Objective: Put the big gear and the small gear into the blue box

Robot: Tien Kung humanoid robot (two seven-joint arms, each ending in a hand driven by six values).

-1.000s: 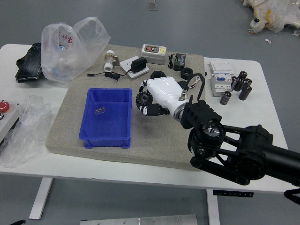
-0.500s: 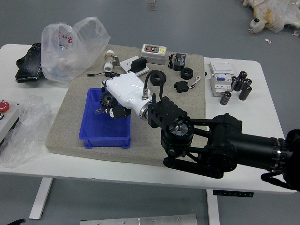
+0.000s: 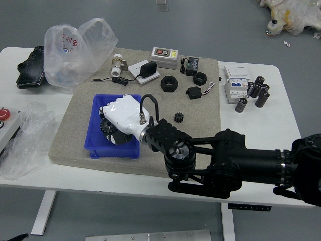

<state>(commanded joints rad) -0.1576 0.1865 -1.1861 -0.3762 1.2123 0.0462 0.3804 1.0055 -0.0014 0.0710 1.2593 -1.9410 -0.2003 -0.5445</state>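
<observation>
The big gear is at the blue box but, I judge, not yet released: the right hand is over the box, its fingers clamped on the gear. Whether it touches the floor of the box, I cannot tell. The small gear lies on the grey mat, at three o'clock from the box, so its whole transfer is left. The left hand barely shows at the view's seven o'clock corner.
</observation>
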